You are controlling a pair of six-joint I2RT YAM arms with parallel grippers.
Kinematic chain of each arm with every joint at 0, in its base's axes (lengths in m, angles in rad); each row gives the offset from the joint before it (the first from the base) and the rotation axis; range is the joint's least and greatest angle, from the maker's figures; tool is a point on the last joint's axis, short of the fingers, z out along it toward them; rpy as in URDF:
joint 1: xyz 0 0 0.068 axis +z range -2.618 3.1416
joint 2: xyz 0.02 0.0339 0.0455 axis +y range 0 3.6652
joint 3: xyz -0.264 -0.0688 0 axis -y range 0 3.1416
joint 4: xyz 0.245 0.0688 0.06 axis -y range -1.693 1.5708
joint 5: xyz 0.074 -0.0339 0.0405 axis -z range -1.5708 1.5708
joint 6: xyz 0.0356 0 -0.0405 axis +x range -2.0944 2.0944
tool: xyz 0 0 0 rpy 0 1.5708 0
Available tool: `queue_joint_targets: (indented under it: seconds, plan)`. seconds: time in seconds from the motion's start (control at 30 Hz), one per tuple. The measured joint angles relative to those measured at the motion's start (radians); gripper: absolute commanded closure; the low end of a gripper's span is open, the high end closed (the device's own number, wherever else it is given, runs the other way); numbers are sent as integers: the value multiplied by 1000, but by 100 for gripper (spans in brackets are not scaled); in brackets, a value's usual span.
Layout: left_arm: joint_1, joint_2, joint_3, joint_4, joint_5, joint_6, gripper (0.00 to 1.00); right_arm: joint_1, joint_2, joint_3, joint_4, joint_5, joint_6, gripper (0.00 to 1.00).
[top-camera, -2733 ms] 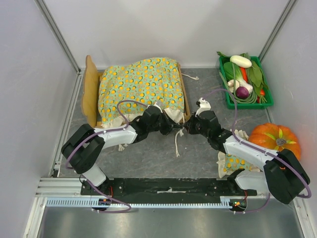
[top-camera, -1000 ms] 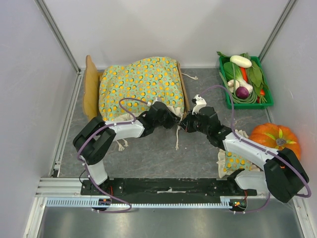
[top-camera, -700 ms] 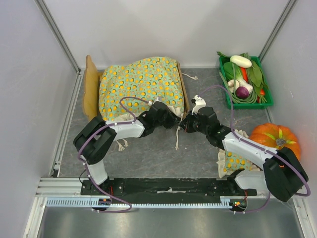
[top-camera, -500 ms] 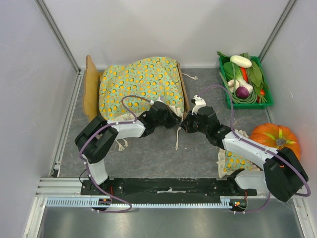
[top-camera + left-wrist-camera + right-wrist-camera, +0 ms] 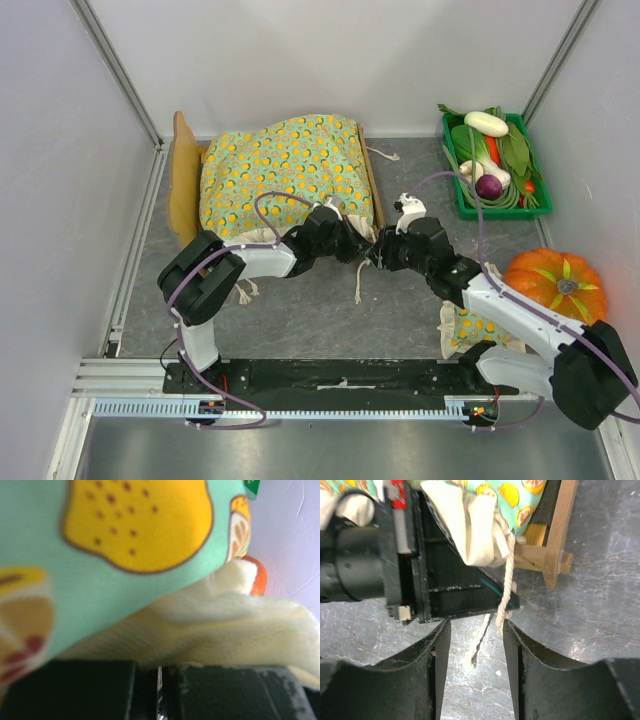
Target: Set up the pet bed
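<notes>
The pet bed (image 5: 182,185) lies on the grey table with its wavy headboard at the left. A green orange-dotted blanket (image 5: 285,165) covers it. My left gripper (image 5: 350,243) is at the bed's near foot corner, shut at a cream tie cord. In the left wrist view the fabric fills the frame above the closed left gripper (image 5: 159,690). My right gripper (image 5: 374,256) is just right of it, open. In the right wrist view the right gripper (image 5: 476,645) stands apart over bare table, with a cream cord (image 5: 504,587) hanging beside the bed's wooden foot rail (image 5: 559,535).
A matching ruffled pillow (image 5: 468,326) lies under my right forearm. An orange pumpkin (image 5: 556,282) sits at the right edge. A green tray (image 5: 452,190) of toy vegetables stands at the back right. White walls enclose the table on three sides.
My right gripper has opened and let go of the cream tie cord, shifting slightly right. My left gripper stays shut at the tie cord and has edged right.
</notes>
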Motion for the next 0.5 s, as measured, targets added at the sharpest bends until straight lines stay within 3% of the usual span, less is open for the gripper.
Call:
queue_joint_targets:
  seconds: [0.13, 0.3, 0.5]
  plan:
    - [-1, 13, 2, 22, 33, 11, 98, -2, -85, 0, -14, 34, -4, 45]
    - [-1, 21, 4, 38, 52, 14, 98, -13, -163, -2, -47, 89, 0, 59]
    - [-1, 22, 5, 40, 56, 14, 98, -67, -118, -11, -74, 63, 23, 64]
